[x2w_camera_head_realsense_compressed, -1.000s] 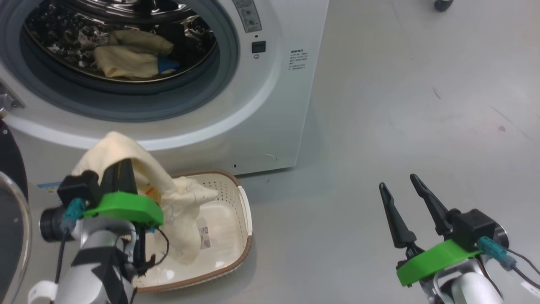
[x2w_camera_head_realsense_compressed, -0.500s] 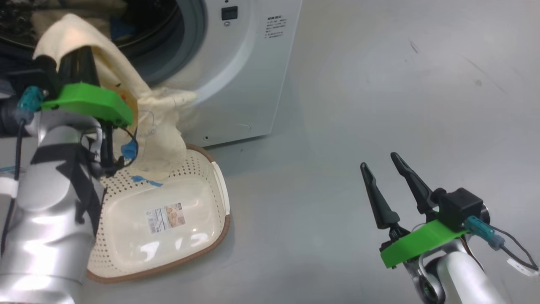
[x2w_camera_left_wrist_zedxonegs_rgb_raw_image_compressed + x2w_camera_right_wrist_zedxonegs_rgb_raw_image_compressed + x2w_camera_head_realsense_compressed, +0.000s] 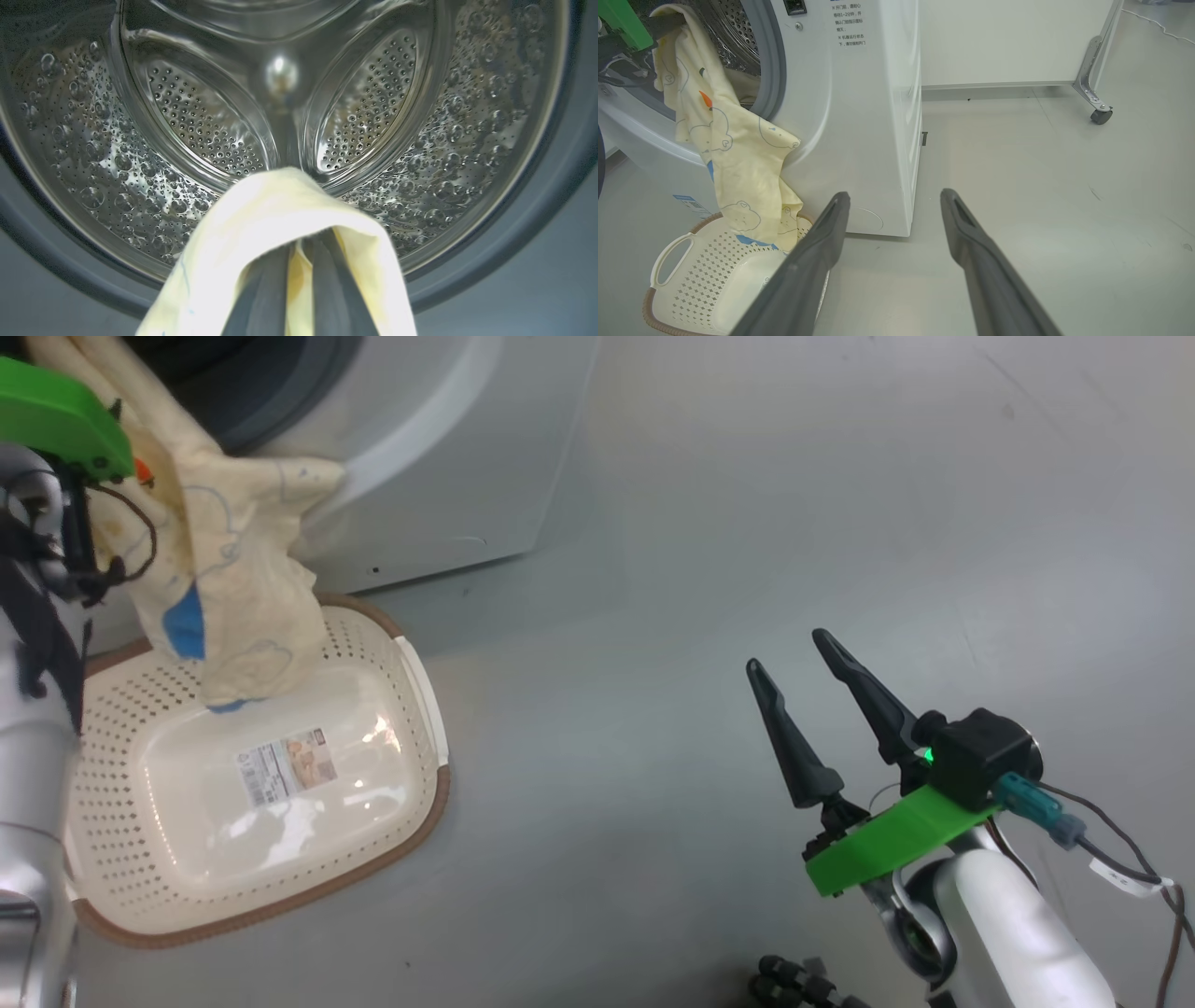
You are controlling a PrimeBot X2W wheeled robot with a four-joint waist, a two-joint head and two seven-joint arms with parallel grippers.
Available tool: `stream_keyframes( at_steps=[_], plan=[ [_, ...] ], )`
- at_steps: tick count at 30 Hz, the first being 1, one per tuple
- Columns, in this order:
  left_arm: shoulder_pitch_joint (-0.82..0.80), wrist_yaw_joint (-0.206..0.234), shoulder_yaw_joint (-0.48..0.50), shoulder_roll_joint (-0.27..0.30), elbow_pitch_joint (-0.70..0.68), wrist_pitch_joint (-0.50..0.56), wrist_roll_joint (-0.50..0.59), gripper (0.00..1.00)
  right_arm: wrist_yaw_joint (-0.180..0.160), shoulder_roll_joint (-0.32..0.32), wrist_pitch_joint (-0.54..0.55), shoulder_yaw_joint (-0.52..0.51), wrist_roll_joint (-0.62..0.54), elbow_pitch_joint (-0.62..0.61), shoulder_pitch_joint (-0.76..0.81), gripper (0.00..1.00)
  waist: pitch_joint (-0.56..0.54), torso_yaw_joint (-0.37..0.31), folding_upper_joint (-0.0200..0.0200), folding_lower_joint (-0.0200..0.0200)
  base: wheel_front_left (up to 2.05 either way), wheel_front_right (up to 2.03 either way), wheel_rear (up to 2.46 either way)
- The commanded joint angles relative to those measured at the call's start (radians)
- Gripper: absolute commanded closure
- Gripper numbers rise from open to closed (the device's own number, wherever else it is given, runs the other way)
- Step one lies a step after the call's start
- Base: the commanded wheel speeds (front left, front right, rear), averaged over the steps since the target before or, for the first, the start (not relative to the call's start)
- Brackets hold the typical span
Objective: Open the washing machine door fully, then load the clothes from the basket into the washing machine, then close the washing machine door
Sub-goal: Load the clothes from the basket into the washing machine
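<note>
My left gripper (image 3: 303,245) is shut on the clothes (image 3: 280,210), a pale yellow cloth draped over its fingers. It is held in front of the washing machine's (image 3: 448,457) round opening, facing the steel drum (image 3: 201,121). From the gripper the clothes (image 3: 233,569) hang down the machine's front, and their blue-patched lower end dangles just above the basket (image 3: 434,803). The basket's bottom bears a label sticker. In the right wrist view the clothes (image 3: 733,149) hang over the grey door ring above the basket (image 3: 668,252). My right gripper (image 3: 788,650) stands open over the bare floor, right of the basket. The washing machine door is out of view.
Grey floor stretches to the right of the machine (image 3: 859,116). A white panel on a metal leg with a caster (image 3: 1101,114) stands behind. Some pale fabric (image 3: 742,88) lies inside the drum opening. Small dark parts (image 3: 794,985) sit at the head view's bottom edge.
The head camera has shifted. My left gripper has carried the clothes from above the basket to the drum opening. The right gripper stays open.
</note>
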Motion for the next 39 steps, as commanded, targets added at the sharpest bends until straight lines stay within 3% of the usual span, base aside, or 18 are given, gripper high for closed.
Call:
stream_keyframes(
  at_steps=[1,18,32,39],
  plan=[
    [-0.073,0.003,0.023,0.057,-0.010,-0.011,0.012,1.00,0.004,-0.005,-0.007,0.024,0.010,-0.031,-0.020,0.00,0.046,-0.026,0.0000,-0.0002,0.00,0.00,0.00],
    [-0.321,0.015,0.006,0.106,0.074,-0.011,0.063,1.00,0.004,-0.005,-0.007,0.062,0.044,-0.049,-0.042,0.00,0.193,-0.072,0.0000,-0.0002,0.00,0.00,0.00],
    [-0.405,0.059,0.031,0.129,-0.084,-0.011,0.095,1.00,0.004,-0.005,-0.007,0.076,0.061,-0.060,-0.053,0.00,0.247,-0.098,0.0000,-0.0002,0.00,0.00,0.00],
    [-0.371,0.064,0.018,0.128,0.055,-0.011,0.105,0.99,0.004,-0.005,-0.007,0.081,0.068,-0.053,-0.053,0.00,0.247,-0.099,0.0000,-0.0002,0.00,0.00,0.00]
  ],
)
